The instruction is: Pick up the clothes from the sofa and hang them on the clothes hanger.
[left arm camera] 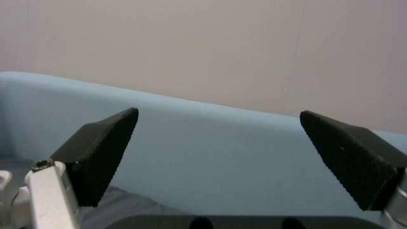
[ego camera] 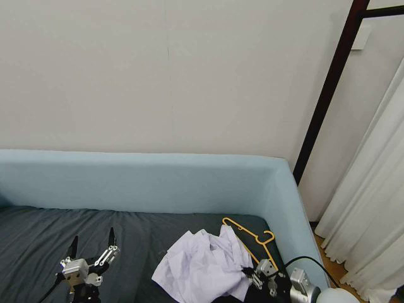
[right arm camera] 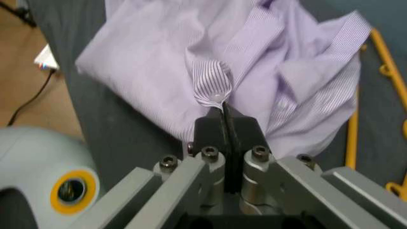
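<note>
- The right gripper (right arm camera: 224, 110) is pinching a raised fold of the lilac striped shirt (right arm camera: 267, 67), its jaws closed tight on the cloth.
- The shirt is lying crumpled on the dark seat of the pale blue sofa (ego camera: 158, 183), toward its right end, with a yellow hanger (ego camera: 254, 238) resting against the shirt's far right edge.
- The left gripper (ego camera: 93, 245) is hovering over the seat well apart from the shirt, jaws spread wide and holding nothing.
- A black rack pole (ego camera: 325, 101) is standing just beside the sofa's right arm, near a white curtain (ego camera: 372, 208).
- The step in hand appears to be releasing the shirt on the seat. Only 1 thin fold is being held, so a slow, straight rise looks wise, checking that the cloth is not slipping from the jaws and that the hanger is not snagging and coming up with it.
</note>
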Motion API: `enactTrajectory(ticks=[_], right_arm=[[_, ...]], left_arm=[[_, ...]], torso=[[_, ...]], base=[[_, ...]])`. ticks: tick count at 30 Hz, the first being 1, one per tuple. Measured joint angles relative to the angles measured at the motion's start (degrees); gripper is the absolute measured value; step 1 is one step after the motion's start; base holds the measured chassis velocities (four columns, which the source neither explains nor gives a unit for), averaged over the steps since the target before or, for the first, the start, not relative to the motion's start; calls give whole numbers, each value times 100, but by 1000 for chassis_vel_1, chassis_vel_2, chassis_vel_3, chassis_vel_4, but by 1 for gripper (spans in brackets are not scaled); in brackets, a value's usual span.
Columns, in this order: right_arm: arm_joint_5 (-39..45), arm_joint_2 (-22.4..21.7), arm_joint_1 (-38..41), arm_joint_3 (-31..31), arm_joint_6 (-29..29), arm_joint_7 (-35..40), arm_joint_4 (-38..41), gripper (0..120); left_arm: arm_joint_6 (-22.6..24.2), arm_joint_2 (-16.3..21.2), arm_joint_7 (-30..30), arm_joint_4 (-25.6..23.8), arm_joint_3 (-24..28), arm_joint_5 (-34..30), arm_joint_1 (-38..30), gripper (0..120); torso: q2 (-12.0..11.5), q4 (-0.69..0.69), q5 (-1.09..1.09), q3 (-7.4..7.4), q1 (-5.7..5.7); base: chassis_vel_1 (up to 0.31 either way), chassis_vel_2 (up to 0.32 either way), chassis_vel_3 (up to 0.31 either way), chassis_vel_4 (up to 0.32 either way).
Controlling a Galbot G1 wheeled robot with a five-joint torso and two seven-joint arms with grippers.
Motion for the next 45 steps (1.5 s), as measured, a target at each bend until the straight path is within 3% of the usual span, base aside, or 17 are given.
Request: enactTrajectory(ticks=[7,18,24,31,33,35,39,40,42,45], right_arm=[[-845,92,-47,327,-93,-513,-477,0],[-805,208,-28,370,-7,-601,-455,0],[-497,193,-88,305,67,-690,-280,20],[241,229,103,356,1134,-2920,-465,46],[572,259,217,340,1261,-3107,-447,56],[788,272,265,306,1278,-3085,-416,60],[1404,315,465,132,1357,-2597,-346,78],[1404,315,465,132,1357,-2597,-346,78],[1457,371,538,-87,1325,-1462,-302,87],[1377,539,669,-425,805,495,-318,98]], left_arm=[[193,62,-23,248,-89,9,-160,100],[239,201,-47,501,-167,-93,-221,100],[239,216,-80,709,-262,10,-260,100],[228,229,-150,923,-279,18,-286,100],[227,236,-150,939,-268,17,-308,100],[226,240,-149,941,-266,16,-318,100],[226,258,-148,947,-266,13,-348,100],[226,258,-148,947,-266,13,-348,100],[226,257,-147,947,-257,12,-356,100],[225,244,-144,935,-241,14,-350,100]], torso=[[0,0,0,1,0],[0,0,-1,1,1],[0,0,-1,1,1],[0,0,0,1,1],[0,0,-1,1,1],[0,0,-1,1,1],[0,0,-1,1,1],[0,0,-1,1,1],[0,0,-1,1,1],[0,0,0,1,1]], base=[[0,0,0,0],[0,0,0,0],[0,0,0,0],[0,0,0,0],[0,0,0,0],[0,0,0,0],[0,0,0,0],[0,0,0,0],[0,0,0,0],[0,0,0,0]])
